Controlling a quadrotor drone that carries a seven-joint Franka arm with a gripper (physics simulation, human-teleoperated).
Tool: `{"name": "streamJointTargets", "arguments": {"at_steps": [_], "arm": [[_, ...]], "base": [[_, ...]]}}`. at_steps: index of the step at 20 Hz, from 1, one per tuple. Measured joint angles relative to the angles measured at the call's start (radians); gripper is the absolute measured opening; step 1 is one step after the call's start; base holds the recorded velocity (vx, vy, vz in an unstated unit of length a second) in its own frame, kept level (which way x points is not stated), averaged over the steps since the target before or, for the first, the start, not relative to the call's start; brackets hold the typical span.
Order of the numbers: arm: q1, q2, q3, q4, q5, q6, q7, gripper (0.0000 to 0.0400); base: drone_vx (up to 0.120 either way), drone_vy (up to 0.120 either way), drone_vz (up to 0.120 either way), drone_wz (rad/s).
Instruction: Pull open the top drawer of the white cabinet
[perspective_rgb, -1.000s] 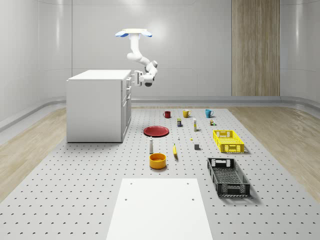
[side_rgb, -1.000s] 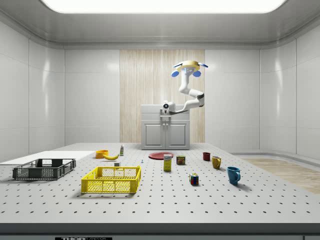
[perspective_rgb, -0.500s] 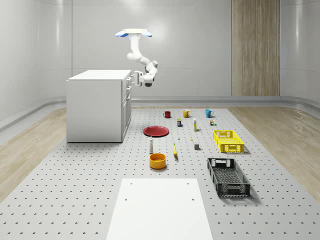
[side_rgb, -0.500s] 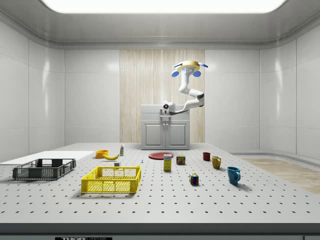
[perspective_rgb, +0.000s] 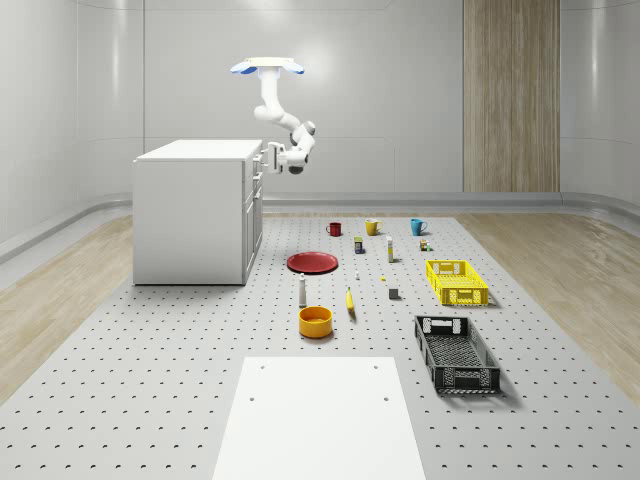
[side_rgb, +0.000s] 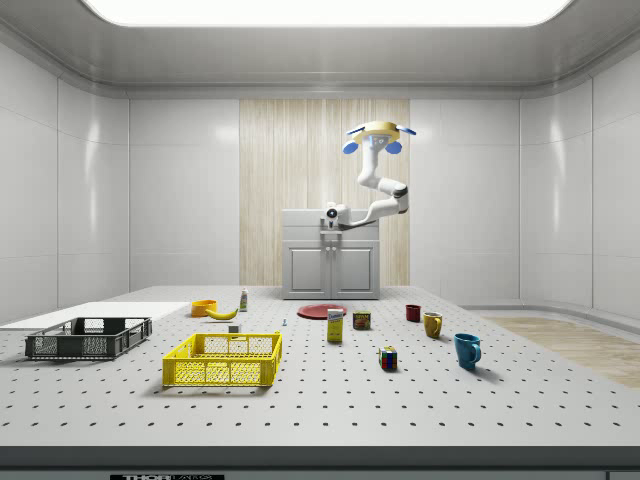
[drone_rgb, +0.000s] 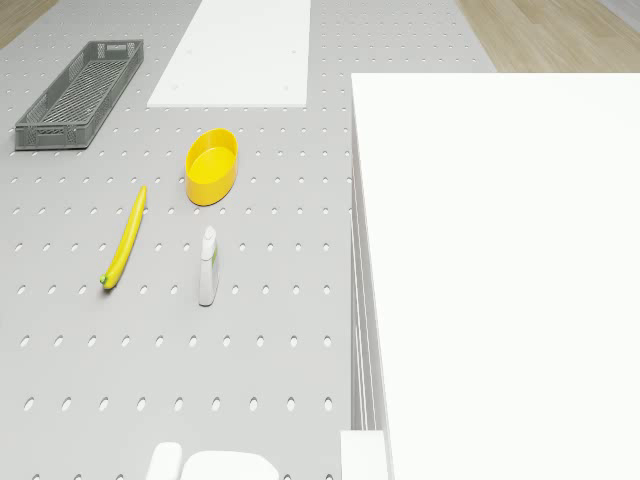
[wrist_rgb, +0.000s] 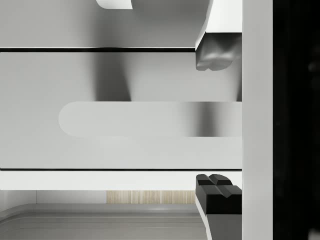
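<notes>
The white cabinet (perspective_rgb: 190, 215) stands at the whole-scene view's left, and the drone (perspective_rgb: 267, 68) hovers above and just right of its front. The arm bends down so that my gripper (perspective_rgb: 269, 157) is right at the top drawer (perspective_rgb: 257, 161). In the side view the gripper (side_rgb: 331, 214) hangs in front of the cabinet (side_rgb: 331, 268), under the drone (side_rgb: 375, 131). The wrist view shows the drawer front (wrist_rgb: 100, 75) close up, with its rounded bar handle (wrist_rgb: 140, 119). My gripper (wrist_rgb: 218, 122) is open, and its fingertips (wrist_rgb: 217, 192) stand one on either side of the handle, clear of it.
On the perforated floor in front of the cabinet are a red plate (perspective_rgb: 313, 262), a white bottle (perspective_rgb: 302, 291), a banana (perspective_rgb: 350, 301), an orange bowl (perspective_rgb: 315, 321), several mugs and small items, a yellow crate (perspective_rgb: 457, 282) and a black crate (perspective_rgb: 456, 353). A white board (perspective_rgb: 320, 415) lies nearest.
</notes>
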Motion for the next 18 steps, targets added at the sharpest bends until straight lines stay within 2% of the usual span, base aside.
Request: {"name": "streamJointTargets", "arguments": {"at_steps": [16,18], "arm": [[0.007,-0.003,0.015,-0.015,0.01,0.024,-0.001,0.0305],[0.007,-0.003,0.015,-0.015,0.01,0.025,-0.001,0.0226]], "base": [[0.0,0.0,0.0,0.0],[0.0,0.0,0.0,0.0]]}}
